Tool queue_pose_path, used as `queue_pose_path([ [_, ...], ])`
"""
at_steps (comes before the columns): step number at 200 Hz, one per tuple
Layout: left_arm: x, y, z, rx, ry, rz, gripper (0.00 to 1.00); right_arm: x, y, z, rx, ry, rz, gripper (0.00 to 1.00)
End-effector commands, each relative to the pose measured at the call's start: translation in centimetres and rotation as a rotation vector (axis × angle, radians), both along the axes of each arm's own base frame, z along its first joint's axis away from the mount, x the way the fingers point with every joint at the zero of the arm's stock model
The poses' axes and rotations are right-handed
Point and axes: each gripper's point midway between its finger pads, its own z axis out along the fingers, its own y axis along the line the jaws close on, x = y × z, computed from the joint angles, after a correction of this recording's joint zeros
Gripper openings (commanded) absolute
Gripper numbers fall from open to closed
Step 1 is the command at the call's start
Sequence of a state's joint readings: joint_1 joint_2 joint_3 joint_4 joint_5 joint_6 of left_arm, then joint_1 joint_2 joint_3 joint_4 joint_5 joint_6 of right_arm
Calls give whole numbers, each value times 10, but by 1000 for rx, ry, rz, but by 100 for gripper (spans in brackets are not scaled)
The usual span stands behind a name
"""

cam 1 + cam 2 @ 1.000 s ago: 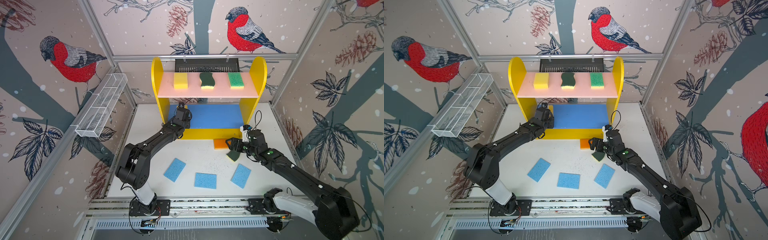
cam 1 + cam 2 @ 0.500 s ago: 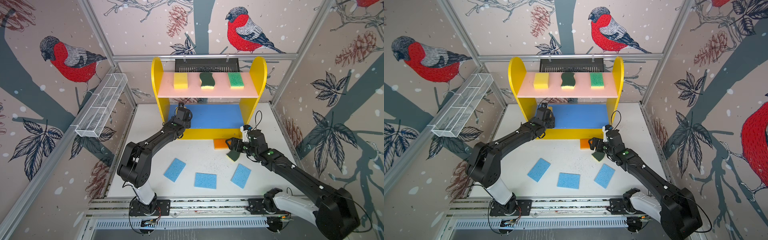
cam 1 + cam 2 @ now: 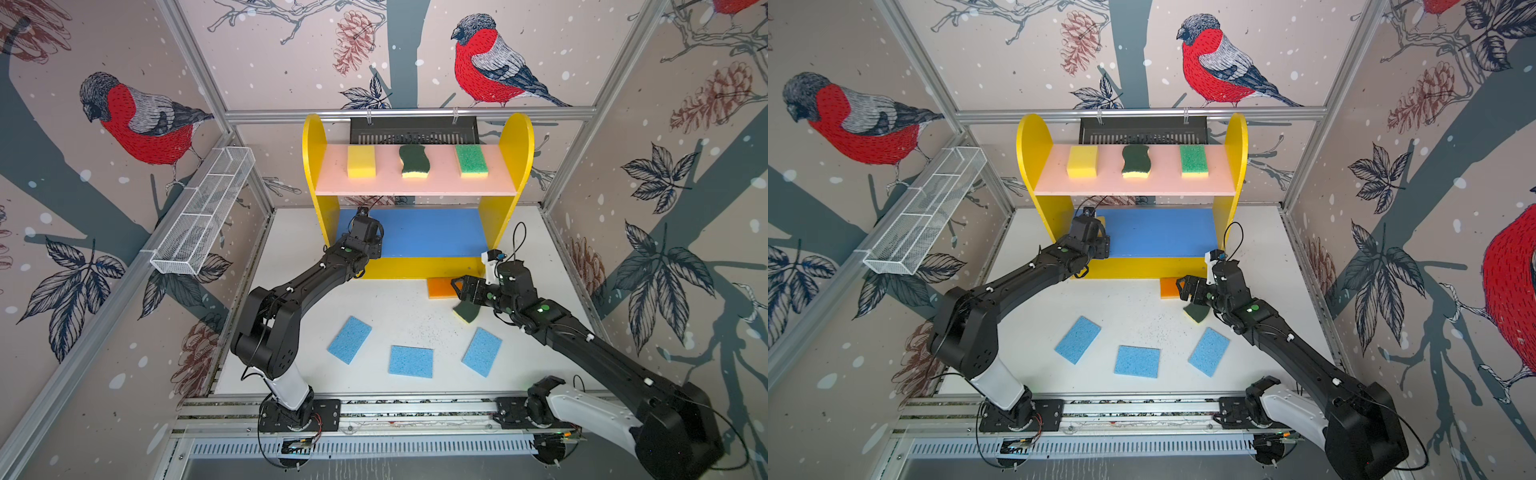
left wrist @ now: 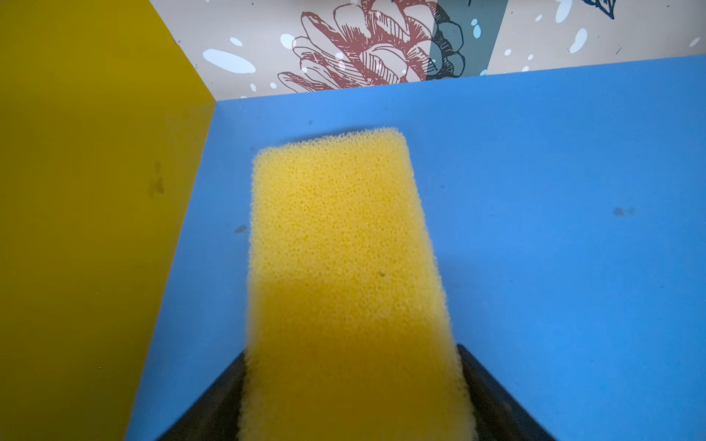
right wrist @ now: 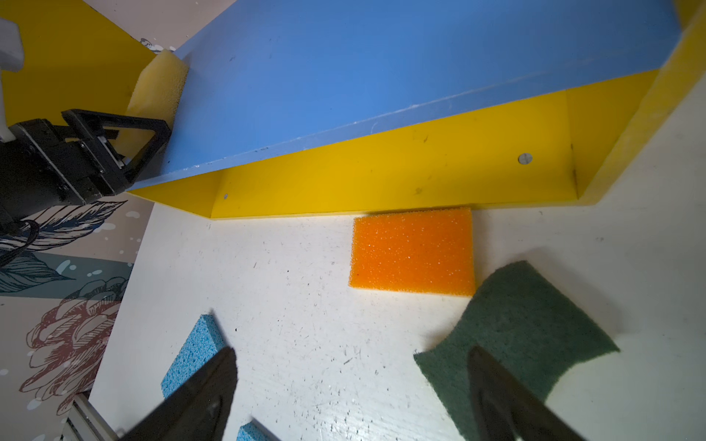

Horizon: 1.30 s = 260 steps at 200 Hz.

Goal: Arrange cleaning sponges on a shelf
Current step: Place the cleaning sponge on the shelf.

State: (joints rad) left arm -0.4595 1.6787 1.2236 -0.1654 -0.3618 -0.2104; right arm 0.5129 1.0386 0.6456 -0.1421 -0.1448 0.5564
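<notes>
The shelf (image 3: 440, 185) carries a yellow sponge (image 3: 360, 161), a wavy dark-green sponge (image 3: 414, 160) and a green-topped sponge (image 3: 471, 159) on its pink board. My left gripper (image 4: 351, 351) reaches onto the blue board (image 4: 535, 229) at its left end. Another yellow sponge (image 4: 336, 229) lies flat there between its open fingers, not squeezed. My right gripper (image 5: 351, 351) hangs open and empty over the table. One finger is above a wavy dark-green sponge (image 5: 527, 320), beside an orange sponge (image 5: 412, 252). Three light-blue sponges (image 3: 349, 338) (image 3: 411, 360) (image 3: 482, 351) lie near the front.
A white wire-mesh basket (image 3: 203, 212) hangs on the left wall. A black slotted tray (image 3: 413, 129) hangs behind the shelf top. The orange sponge touches the shelf's yellow bottom edge (image 5: 344, 191). Both arm bases sit on the front rail (image 3: 374, 405).
The left gripper's jaws have widened around the yellow sponge on the blue board, and the wrist has shifted slightly. The right arm has moved slightly.
</notes>
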Motion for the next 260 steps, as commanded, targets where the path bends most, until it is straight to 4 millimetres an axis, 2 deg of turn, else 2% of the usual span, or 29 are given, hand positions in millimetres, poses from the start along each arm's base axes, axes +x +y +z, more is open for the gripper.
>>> queue_pose_path([
  [1,-2,-3,-4,-1,17,-30,75,0,-2,3,6,-6,-17,94],
  [59,-1,-7,-5,23,18,-74,72,-3,-2,4,9,-11,-19,94],
  [122,-3,2,1,47,17,-39,83,-4,-3,5,10,-16,-19,94],
  [162,-9,0,18,13,-6,-45,84,-5,-4,8,9,-27,-22,94],
  [209,-29,-11,38,-58,-7,-128,84,-6,-4,11,9,-31,-22,94],
  [260,-67,-12,55,-106,-41,-198,83,-10,-4,7,6,-26,-28,94],
])
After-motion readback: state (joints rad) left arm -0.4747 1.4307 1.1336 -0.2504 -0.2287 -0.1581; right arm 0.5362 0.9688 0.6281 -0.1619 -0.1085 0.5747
